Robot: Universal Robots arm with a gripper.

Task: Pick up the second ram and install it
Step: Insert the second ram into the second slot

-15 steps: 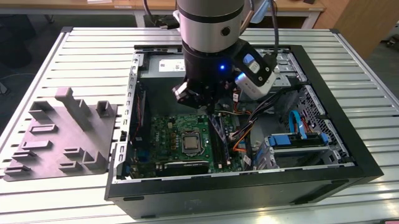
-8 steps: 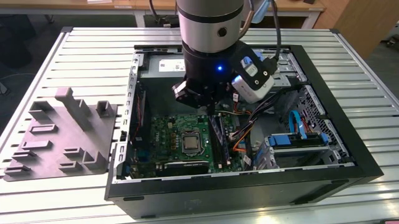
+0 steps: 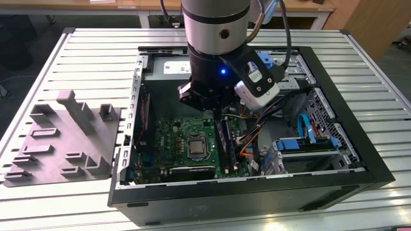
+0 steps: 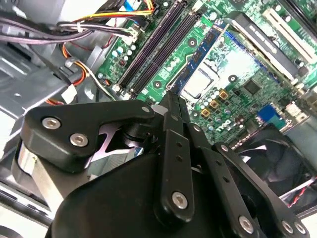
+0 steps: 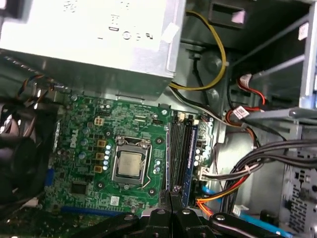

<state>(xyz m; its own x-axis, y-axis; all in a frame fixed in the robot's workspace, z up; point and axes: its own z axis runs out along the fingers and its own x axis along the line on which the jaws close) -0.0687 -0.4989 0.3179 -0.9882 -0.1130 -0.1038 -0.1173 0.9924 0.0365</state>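
Note:
The second ram (image 4: 200,54) (image 5: 191,158) is a long blue-green stick running straight out from my fingertips in both wrist views. My gripper (image 4: 171,96) (image 5: 174,191) (image 3: 220,114) is shut on it, inside the open computer case (image 3: 359,144). The stick lies along the black slot rails (image 4: 151,47) (image 5: 176,153), beside the processor socket (image 5: 130,164) on the green motherboard (image 3: 173,139). Whether it sits in a rail or hangs just above I cannot tell. My gripper body hides the part of the stick nearest each camera.
A silver power supply (image 5: 99,44) sits at the back of the case. Bundled cables (image 5: 237,173) and blue drive caddies (image 3: 308,144) crowd the side beyond the rails. A black fan (image 4: 277,153) is on the far side of the socket. A grey fixture (image 3: 64,139) lies outside on the slatted table.

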